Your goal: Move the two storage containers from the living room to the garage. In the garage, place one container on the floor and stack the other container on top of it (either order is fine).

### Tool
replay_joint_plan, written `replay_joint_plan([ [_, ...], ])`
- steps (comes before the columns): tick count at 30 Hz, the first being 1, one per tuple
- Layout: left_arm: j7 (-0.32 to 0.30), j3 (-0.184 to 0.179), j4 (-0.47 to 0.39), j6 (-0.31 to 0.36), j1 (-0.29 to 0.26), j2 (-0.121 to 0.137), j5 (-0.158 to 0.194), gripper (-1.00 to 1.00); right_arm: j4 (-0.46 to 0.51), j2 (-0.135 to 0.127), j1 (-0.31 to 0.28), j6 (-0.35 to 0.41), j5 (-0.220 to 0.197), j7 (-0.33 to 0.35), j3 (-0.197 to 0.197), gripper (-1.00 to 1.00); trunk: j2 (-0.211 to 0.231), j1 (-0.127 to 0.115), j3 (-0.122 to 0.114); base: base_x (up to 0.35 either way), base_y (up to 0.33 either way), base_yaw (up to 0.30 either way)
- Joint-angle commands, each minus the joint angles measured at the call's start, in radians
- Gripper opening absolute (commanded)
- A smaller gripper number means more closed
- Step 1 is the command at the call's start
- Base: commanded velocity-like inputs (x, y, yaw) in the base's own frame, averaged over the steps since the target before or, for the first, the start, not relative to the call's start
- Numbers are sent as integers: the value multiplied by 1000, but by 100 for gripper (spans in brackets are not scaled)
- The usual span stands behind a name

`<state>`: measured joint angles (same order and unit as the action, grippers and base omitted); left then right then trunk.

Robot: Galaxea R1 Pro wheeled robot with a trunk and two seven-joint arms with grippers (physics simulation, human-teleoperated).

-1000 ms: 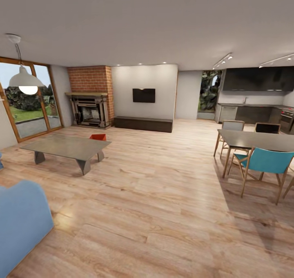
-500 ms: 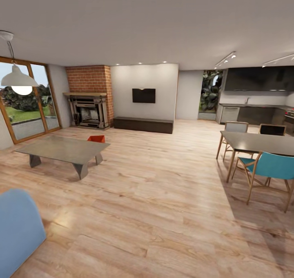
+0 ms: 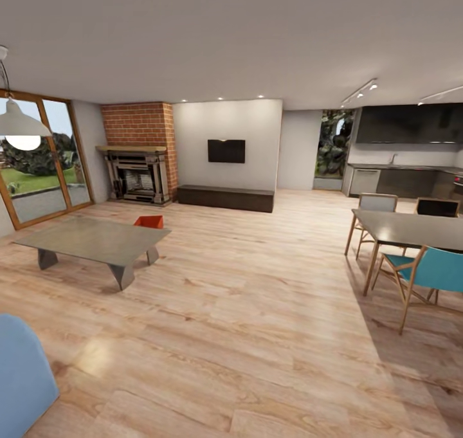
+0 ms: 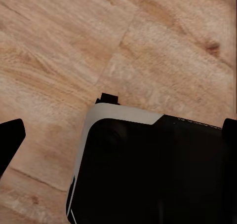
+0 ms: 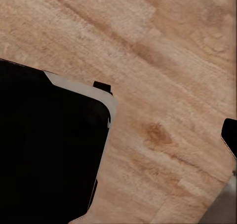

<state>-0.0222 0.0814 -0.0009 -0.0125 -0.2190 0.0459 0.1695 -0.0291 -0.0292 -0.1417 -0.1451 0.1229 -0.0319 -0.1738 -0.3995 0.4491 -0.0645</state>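
Jaws: left gripper [image 4: 118,135] spread, dark fingertips [image 4: 10,140] far apart over bare planks; right gripper's state cannot be told.
Base: black, white-edged robot body [image 5: 49,150] above the wood floor [image 3: 257,309].
Container: one orange-red storage container [image 3: 149,221] on the floor behind the low grey coffee table [image 3: 90,240].
Open room: broad plank floor between coffee table and dining table [image 3: 405,227].
Edges: blue sofa [image 3: 19,374] nearest; brick column [image 3: 143,129], TV [image 3: 226,150] far.
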Motion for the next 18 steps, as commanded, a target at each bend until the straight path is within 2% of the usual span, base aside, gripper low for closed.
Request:
replay_joint_plan([
  [1, -2, 7, 1, -1, 0, 0, 4, 100, -3, 0, -1, -5, 10, -3, -1, 100, -1, 1, 0, 323, 0, 0],
  [18, -2, 7, 1, -1, 0, 0, 3, 100, -3, 0, -1, -4, 9, -3, -2, 100, -1, 1, 0, 323, 0, 0],
])
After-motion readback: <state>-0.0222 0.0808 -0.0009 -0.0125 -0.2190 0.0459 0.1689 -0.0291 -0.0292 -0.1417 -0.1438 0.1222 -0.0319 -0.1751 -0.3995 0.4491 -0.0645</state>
